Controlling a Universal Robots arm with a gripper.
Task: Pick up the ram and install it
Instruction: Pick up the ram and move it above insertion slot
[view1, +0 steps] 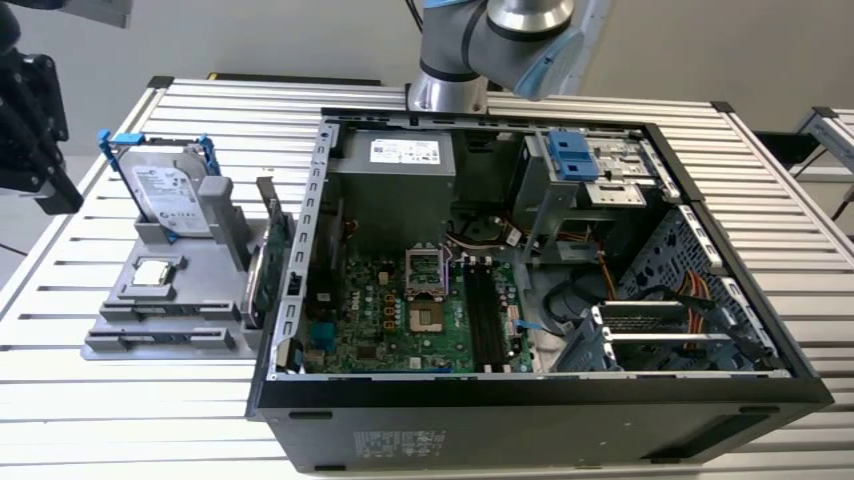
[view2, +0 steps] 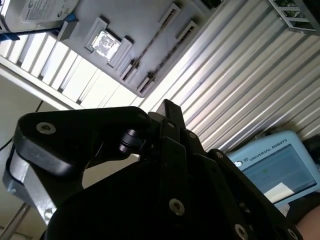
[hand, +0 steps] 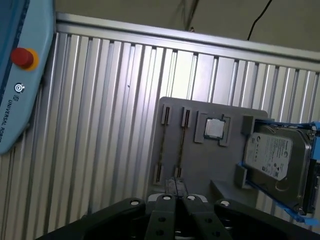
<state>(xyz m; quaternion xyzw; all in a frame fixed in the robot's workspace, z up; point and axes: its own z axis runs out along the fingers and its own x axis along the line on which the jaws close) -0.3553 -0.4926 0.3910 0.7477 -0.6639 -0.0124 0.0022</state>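
We see a tabletop (view1: 120, 400) of ribbed, silvery metal slats spanning the exterior view, brightly and evenly lit, with pale glare along the ribs in both wrist views. Behind it we note a plain light-grey floor (view1: 267, 40). A second slatted table (view1: 834, 135) stands at the exterior view's right edge.

Printed matter I can see:
1. Pendant (hand: 20, 75): maker's dark lettering and a round logo on the pale blue casing, in both wrist views.
2. Hard drive (view1: 171, 195): white printed label, wording too small for me to tell.
3. Power supply (view1: 404, 151): white label, likewise.
4. Computer case (view1: 534, 430): pale sticker on the outer wall, likewise.
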